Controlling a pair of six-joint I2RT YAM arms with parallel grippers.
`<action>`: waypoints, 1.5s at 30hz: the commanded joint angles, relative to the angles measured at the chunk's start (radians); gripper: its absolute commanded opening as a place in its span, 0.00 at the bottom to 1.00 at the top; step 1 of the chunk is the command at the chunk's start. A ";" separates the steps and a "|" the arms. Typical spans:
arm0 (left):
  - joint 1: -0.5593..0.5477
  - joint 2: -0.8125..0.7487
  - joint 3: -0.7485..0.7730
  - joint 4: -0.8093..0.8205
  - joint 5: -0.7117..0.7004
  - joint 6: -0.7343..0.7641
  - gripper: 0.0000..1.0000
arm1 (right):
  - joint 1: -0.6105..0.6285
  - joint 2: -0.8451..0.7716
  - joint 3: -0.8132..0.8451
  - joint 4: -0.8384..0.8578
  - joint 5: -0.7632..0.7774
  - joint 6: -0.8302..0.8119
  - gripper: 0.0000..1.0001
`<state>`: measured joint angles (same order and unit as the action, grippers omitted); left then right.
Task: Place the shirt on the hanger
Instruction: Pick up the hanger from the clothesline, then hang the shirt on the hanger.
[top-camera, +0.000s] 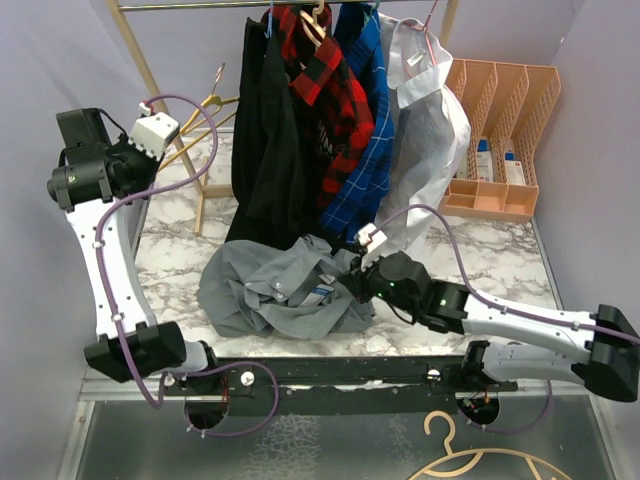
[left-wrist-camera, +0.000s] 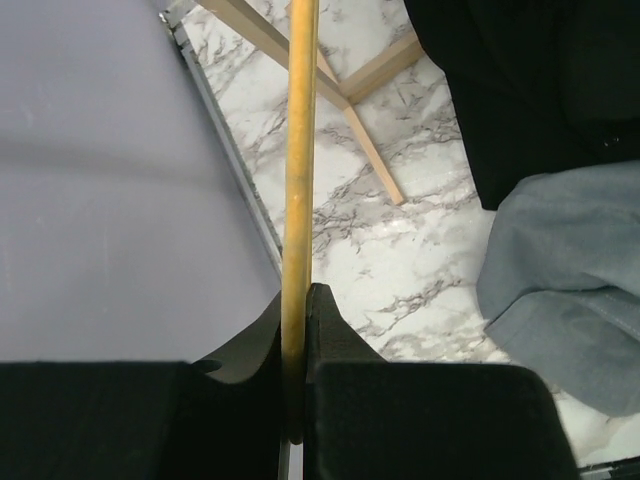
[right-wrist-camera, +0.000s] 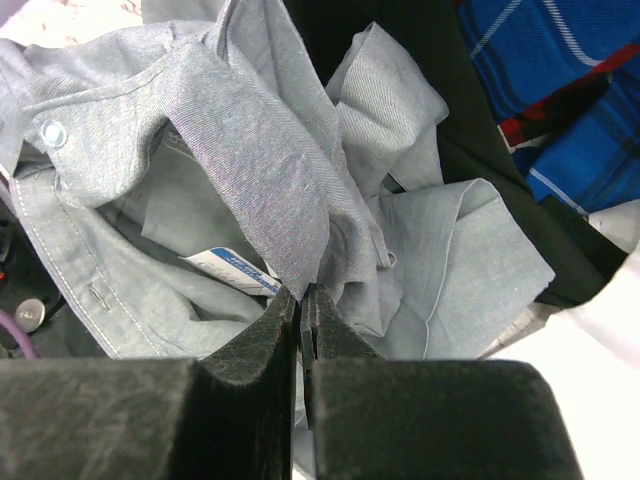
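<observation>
- Two grips were in place and little else, by my reading: I had both things in hand but not yet together.
- My left end effector (left-wrist-camera: 295, 320) was clamped on the hanger (left-wrist-camera: 298, 150), its thin yellow bar running straight out between the closed fingers (left-wrist-camera: 335, 345). I held it up at the far left, above the worktop (top-camera: 180, 250) and well apart from the shirt (top-camera: 260, 290).
- My right end effector (right-wrist-camera: 300, 305) was pinched tight on a fold of the shirt, close to the label (right-wrist-camera: 235, 268) inside the open front. Which part of the garment that fold belonged to I could not tell.
- The shirt lay crumpled in a heap on the worktop at the near middle, just below the clothes (top-camera: 320, 100) hanging from the rail (top-camera: 200, 6).
- Done, as I judged it: hanger picked up, shirt gripped.
- Left to do: bring the two together, open the neck, feed one hanger shoulder in and then the other, and let the cloth settle. No part of the hanger was inside the shirt in any view.
- The heap looked tangled, with sleeves I could not trace, so I reckoned most of the work lay ahead.
</observation>
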<state>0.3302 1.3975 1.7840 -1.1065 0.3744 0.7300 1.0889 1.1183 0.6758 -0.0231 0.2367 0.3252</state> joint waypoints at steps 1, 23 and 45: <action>0.017 -0.089 0.049 -0.105 0.081 0.117 0.00 | -0.006 -0.103 -0.052 -0.011 0.021 0.038 0.01; -0.143 -0.363 0.146 -0.322 -0.146 0.401 0.00 | -0.169 0.332 0.302 -0.125 0.212 -0.002 0.01; -0.493 -0.454 -0.078 -0.325 0.094 0.258 0.00 | -0.314 0.033 0.155 -0.292 0.106 0.022 0.01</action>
<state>-0.1261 0.9432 1.7679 -1.4361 0.4133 1.0237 0.7811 1.2194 0.8608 -0.2173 0.3992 0.2844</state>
